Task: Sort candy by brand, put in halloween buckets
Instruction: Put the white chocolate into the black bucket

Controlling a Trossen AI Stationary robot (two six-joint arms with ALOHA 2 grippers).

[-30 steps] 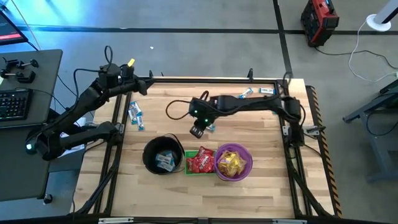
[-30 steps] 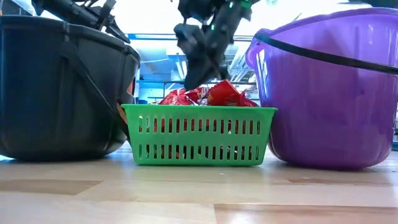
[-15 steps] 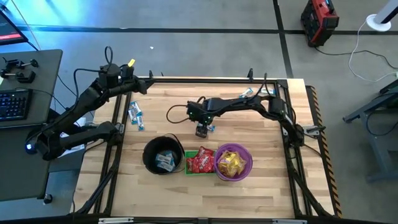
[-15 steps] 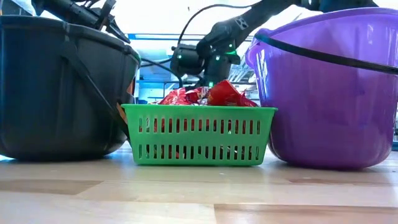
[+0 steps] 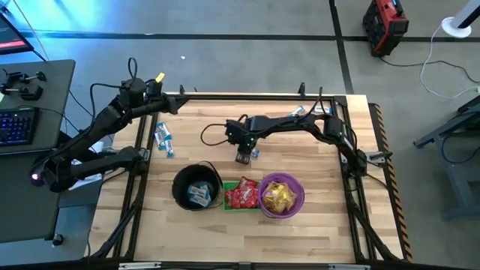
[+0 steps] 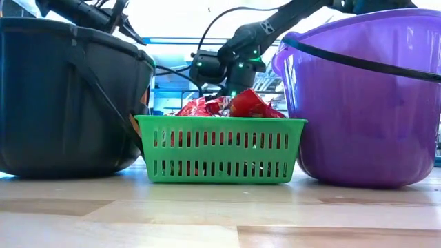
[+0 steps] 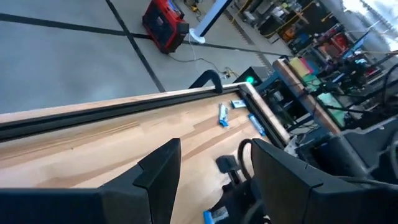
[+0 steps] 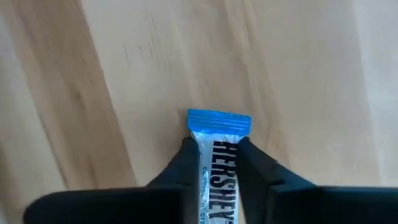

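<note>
My right gripper [image 5: 244, 157] stands low over the middle of the table, shut on a blue-and-white candy [image 8: 219, 155] that lies on the wood. The black bucket [image 5: 196, 187] holds blue-and-white candy, the green bucket [image 5: 240, 193] red candy, and the purple bucket [image 5: 281, 195] yellow candy. They stand in a row toward the near edge. In the low view the right gripper [image 6: 231, 86] shows behind the green bucket [image 6: 220, 148], its tips hidden. My left gripper [image 7: 211, 180] hangs open and raised over the far left corner. My right gripper pinches the candy's two long sides [image 8: 217, 167] between its two fingers, which come from above and point down. The wrapper's blue end [image 8: 219, 121] sticks out past the fingertips. The candy lies flat on the table.
Loose blue-and-white candies lie near the left edge [image 5: 163, 139] and at the far right corner [image 5: 309, 111]. Bare wood lies between the buckets and the near edge. Black frame rails run along the table's sides.
My right gripper has come down from above the table onto the blue-and-white candy and has rolled its wrist on the way. For the last half second it has stayed low at the candy.
</note>
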